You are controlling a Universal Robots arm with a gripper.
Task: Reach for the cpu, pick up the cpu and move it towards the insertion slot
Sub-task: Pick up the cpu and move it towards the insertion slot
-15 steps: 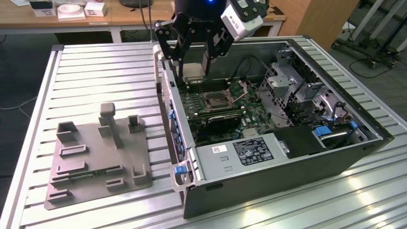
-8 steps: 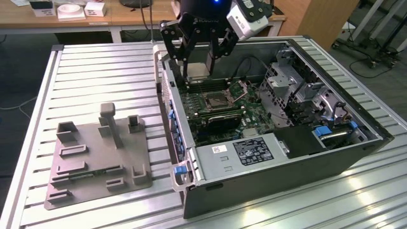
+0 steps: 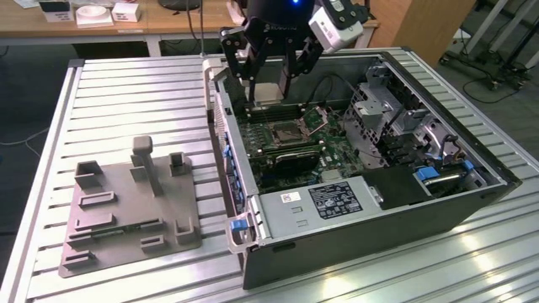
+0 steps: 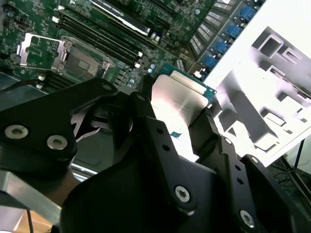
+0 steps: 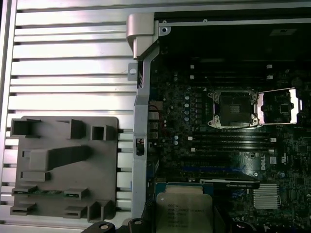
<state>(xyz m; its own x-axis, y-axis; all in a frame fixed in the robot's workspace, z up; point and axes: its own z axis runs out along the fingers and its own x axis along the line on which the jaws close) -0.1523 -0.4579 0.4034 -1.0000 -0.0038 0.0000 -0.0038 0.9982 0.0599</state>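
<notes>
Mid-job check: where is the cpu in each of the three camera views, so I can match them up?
Exterior view: the cpu hangs in the gripper above the open case's far end, beyond the insertion slot.
Second wrist view: the cpu sits mid-picture, between the black fingers.
First wrist view: the cpu is at the picture's lower edge.
Shared landmark: the insertion slot, its hinged plate open.
</notes>
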